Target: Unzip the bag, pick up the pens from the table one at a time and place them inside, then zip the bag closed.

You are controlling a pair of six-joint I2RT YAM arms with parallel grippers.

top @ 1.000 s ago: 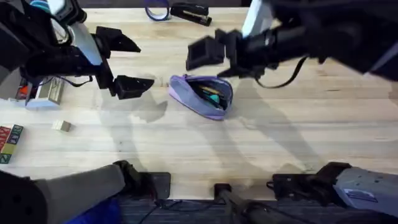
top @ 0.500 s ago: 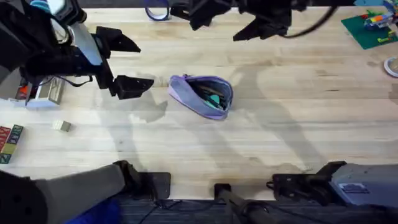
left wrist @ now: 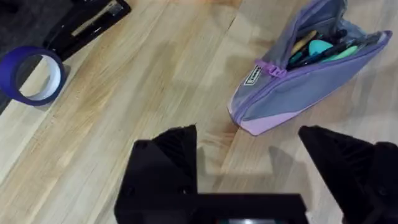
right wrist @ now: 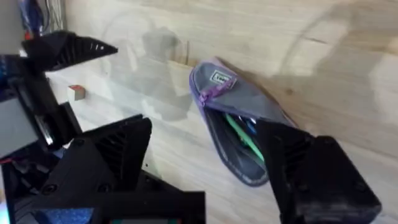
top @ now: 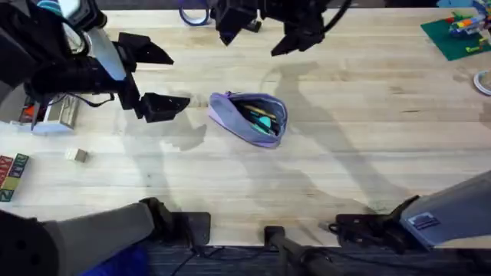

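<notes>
Your bag (top: 249,116) unzipped mid desk (top: 368,146), pens (top: 261,119) inside | L pincer (top: 153,77) wide open, empty | R pincer (top: 261,31) wide open, empty, near far edge

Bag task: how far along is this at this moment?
Done: the bag lies unzipped on the table, with a green pen and dark ones inside. In hand: nothing; the left gripper and right gripper are open and empty. Left: zipping the bag closed.

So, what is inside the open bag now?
The bag lies unzipped. Inside it a green pen and dark, pen-like items show through the opening. The fabric sides cover the rest, so the full contents cannot be counted.
</notes>
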